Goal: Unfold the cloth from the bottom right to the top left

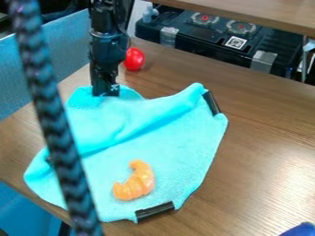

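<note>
The wooden table (265, 152) carried the other things. On it lay the light blue cloth (178, 147), at the middle and left of the view, with a fold running slantwise across it. Behind the table stood a black case (197, 34). A dark braided cord (52, 110) passed in front of the cloth's left part. The robot arm (107, 46) came down from the top, and its gripper (106, 90) was at the cloth's upper left part. The gripper was nearly closed, but I could not tell whether it had hold of the cloth. An orange curved piece (137, 182) lay on the cloth's lower part. Near the arm, behind the cloth, was a red ball (134, 59). Black strips (155, 211) were at the cloth's right and bottom edges.
</note>
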### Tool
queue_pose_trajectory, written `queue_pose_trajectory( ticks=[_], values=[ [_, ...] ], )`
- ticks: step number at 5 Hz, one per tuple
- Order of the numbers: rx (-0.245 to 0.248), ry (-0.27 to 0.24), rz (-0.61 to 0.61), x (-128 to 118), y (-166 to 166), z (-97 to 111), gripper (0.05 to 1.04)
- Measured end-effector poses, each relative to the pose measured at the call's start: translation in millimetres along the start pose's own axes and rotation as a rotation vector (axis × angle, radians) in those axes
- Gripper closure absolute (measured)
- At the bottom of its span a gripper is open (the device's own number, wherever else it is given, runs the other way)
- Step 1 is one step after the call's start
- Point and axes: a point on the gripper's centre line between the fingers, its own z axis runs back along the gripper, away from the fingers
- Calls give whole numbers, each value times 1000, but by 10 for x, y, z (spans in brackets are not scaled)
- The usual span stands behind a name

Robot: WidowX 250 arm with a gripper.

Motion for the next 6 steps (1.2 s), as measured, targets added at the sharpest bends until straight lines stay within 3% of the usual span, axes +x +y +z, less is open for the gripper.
queue_pose_trajectory(
  ticks=[2,4,6],
  values=[
    [40,11,-7,39,253,-106,1027],
    [88,35,-132,114,425,-168,1027],
    [150,-24,-303,210,468,-230,1027]
  ],
)
